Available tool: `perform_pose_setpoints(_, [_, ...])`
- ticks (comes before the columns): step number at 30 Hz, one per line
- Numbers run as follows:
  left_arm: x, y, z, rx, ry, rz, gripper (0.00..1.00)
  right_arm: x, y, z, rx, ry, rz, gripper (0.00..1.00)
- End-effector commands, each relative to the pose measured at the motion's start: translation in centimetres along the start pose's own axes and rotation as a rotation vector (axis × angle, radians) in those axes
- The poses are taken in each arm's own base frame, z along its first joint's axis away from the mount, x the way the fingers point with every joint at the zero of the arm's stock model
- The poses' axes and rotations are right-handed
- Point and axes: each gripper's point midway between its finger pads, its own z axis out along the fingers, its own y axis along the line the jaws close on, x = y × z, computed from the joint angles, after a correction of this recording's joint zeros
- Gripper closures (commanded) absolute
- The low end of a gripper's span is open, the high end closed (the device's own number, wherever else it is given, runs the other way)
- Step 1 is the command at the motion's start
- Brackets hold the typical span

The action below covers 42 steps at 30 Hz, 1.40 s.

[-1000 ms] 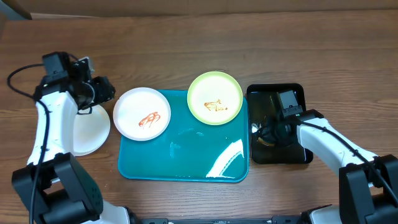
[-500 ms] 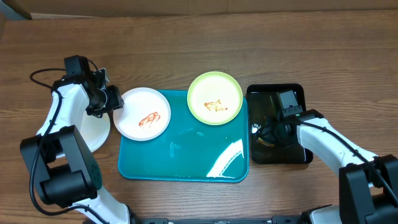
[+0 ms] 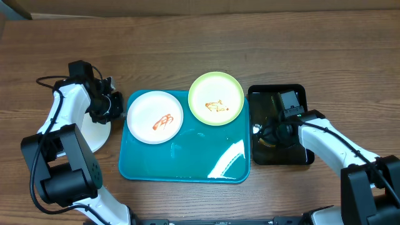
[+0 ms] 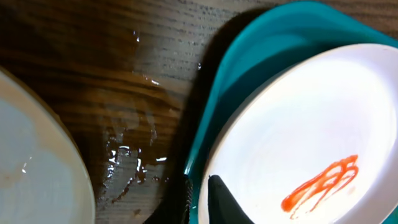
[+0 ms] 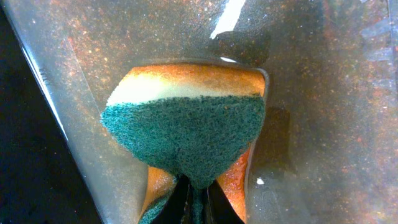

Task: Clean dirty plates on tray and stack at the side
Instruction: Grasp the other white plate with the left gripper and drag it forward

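Note:
A white plate with an orange-red sauce squiggle lies on the left part of the teal tray. My left gripper is shut on its left rim. In the left wrist view one finger rests on top of the plate and the other sits outside the rim, beside the tray's edge. The light green plate, also smeared, sits at the tray's back right corner. Another white plate lies on the table left of the tray, partly under my left arm. My right gripper is shut on a sponge.
The sponge, with its green pad facing the right wrist camera, sits in a small black tray of murky water right of the teal tray, where my right gripper is. Water drops lie on the wooden table between the left plate and the teal tray.
My left gripper swung in from the left to the sauced white plate and closed on its rim. The plate has shifted right, fully onto the tray. The right arm has not moved.

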Motion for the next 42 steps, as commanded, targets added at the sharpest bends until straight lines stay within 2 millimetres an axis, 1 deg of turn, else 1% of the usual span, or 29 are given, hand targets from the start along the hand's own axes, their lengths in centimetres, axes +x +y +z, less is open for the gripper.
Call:
perform_pose_setpoints(1, [1.0,-0.9,0.8,0.021,0.041,0.026,0.94,3.9,-1.3,1.8,0.032,0.143,-0.004,0.96])
perform_pose_setpoints(2, [1.4,-1.0,0.9,0.021,0.055,0.027,0.96,3.9,-1.4,1.7,0.033,0.144,-0.004,0.96])
perform_pose_setpoints(6, [2.8,-1.4,1.5,0.021,0.100,0.032,0.95,4.0,-1.4,1.7,0.035,0.147,-0.003,0.96])
perform_pose_setpoints(9, [3.8,-1.8,2.1,0.008,0.129,0.050,0.72,4.0,-1.4,1.7,0.035,0.147,-0.003,0.96])
perform_pose_setpoints(10, [4.0,-1.6,2.2,-0.008,0.136,0.054,0.70,4.0,-1.4,1.7,0.035,0.147,-0.003,0.96])
perform_pose_setpoints(13, [4.6,-1.4,2.3,-0.060,0.159,0.071,0.69,4.0,-1.4,1.7,0.035,0.147,-0.004,0.96])
perform_pose_setpoints(17, [5.3,-2.0,2.4,-0.087,0.185,0.102,0.70,4.0,-1.4,1.7,0.036,0.147,-0.003,0.96])
perform_pose_setpoints(20, [5.9,-3.1,2.7,-0.089,0.206,0.135,0.70,4.0,-1.4,1.7,0.036,0.148,-0.003,0.96])
perform_pose_setpoints(28, [9.1,-5.9,2.9,-0.107,0.311,0.198,0.71,4.2,-1.6,1.7,0.042,0.157,-0.003,0.96])
perform_pose_setpoints(32, [10.3,-7.5,3.2,-0.116,0.341,0.253,0.71,4.2,-1.6,1.7,0.042,0.157,-0.003,0.96])
perform_pose_setpoints(37, [10.8,-8.9,3.7,-0.144,0.334,0.317,0.71,4.2,-1.6,1.7,0.042,0.158,-0.003,0.96])
perform_pose_setpoints(39, [10.9,-9.8,3.9,-0.141,0.326,0.346,0.72,4.3,-1.6,1.7,0.043,0.159,-0.003,0.96])
perform_pose_setpoints(42, [11.4,-11.0,4.3,-0.142,0.322,0.368,0.75,4.3,-1.6,1.7,0.044,0.160,-0.003,0.96])
